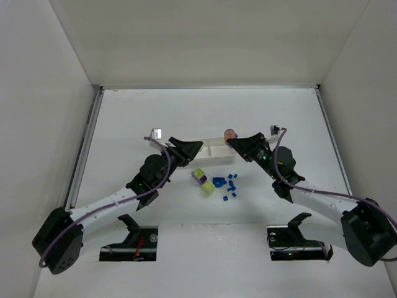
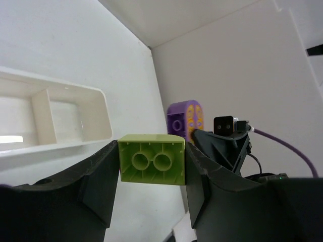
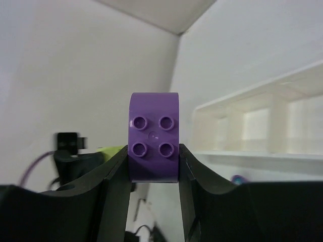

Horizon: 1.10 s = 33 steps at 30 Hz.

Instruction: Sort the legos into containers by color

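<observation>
In the left wrist view my left gripper point(image 2: 151, 162) is shut on a lime-yellow lego point(image 2: 151, 160), hollow underside facing the camera. My right gripper point(image 3: 154, 162) is shut on a purple lego point(image 3: 154, 143), studs toward the camera. In the top view the left gripper point(image 1: 195, 148) and the right gripper point(image 1: 234, 142) hang over opposite ends of the white three-compartment tray point(image 1: 213, 151), facing each other. The purple lego point(image 1: 230, 133) shows at the right fingertips. Loose legos lie in front of the tray: a lime-and-purple one point(image 1: 199, 176), a lime one point(image 1: 208, 188) and small blue ones point(image 1: 231, 185).
White enclosure walls surround the table on three sides. The tray's compartments point(image 2: 70, 118) that show in the left wrist view hold nothing. The other arm's gripper point(image 2: 224, 146) sits close beyond the tray end.
</observation>
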{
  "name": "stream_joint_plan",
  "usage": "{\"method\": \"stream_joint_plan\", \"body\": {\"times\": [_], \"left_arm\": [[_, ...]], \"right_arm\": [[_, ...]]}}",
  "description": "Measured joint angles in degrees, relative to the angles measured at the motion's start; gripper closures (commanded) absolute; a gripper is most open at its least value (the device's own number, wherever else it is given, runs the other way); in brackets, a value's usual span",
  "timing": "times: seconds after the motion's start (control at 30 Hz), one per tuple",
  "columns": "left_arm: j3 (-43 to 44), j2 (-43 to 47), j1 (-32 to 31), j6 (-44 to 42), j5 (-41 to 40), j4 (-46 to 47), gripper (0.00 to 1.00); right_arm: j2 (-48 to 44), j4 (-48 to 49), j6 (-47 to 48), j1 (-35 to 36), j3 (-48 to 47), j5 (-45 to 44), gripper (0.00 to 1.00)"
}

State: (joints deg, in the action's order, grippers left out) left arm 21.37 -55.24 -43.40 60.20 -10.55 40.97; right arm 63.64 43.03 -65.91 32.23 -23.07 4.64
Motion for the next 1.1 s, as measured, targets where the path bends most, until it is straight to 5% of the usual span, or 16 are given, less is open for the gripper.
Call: {"method": "stream_joint_plan", "body": {"times": [0.57, 1.1], "left_arm": [[27.78, -37.83, -6.03, -17.40, -0.28, -8.59, 0.59], [34.56, -45.64, -7.10, -22.03, -1.73, -10.91, 0.56]], "right_arm": [[-17.68, -19.43, 18.82, -4.85, 2.95, -14.64, 0.72], [-16.17, -22.08, 20.35, -6.67, 2.99, -14.69, 0.71]]}}
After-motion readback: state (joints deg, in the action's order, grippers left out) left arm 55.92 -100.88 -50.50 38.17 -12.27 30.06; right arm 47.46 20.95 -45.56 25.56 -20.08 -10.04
